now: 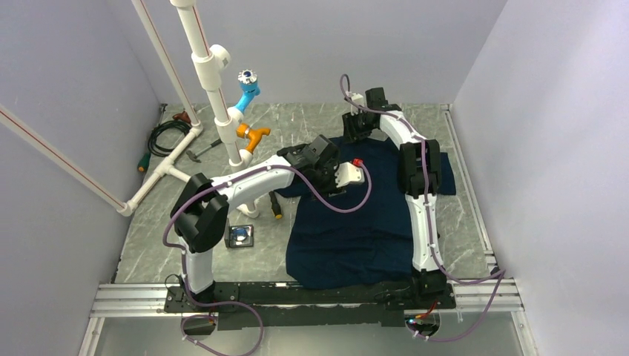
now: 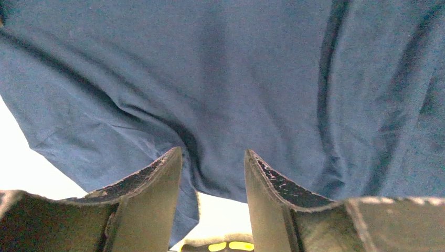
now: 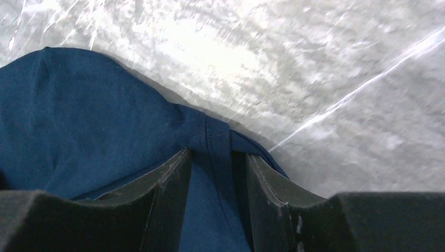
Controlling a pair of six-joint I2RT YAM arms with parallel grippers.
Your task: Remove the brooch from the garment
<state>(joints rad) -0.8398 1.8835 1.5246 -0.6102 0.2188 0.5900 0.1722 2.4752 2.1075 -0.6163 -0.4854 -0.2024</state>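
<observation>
At 12 o'clock on the garment, right gripper is pinching the hem, jaws narrow, table lying open beyond; left gripper is hovering part open over the cloth, just left of centre; brooch is sitting off-cloth at 9 o'clock, blurred.

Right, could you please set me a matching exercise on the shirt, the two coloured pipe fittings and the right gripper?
Things:
1. garment
2. star-capped fitting
3. lower fitting
4. right gripper

Descriptions:
A. orange
B. at the garment's far edge
C. dark navy
D. light blue

Pairs: 1-C, 2-D, 3-A, 4-B.
</observation>
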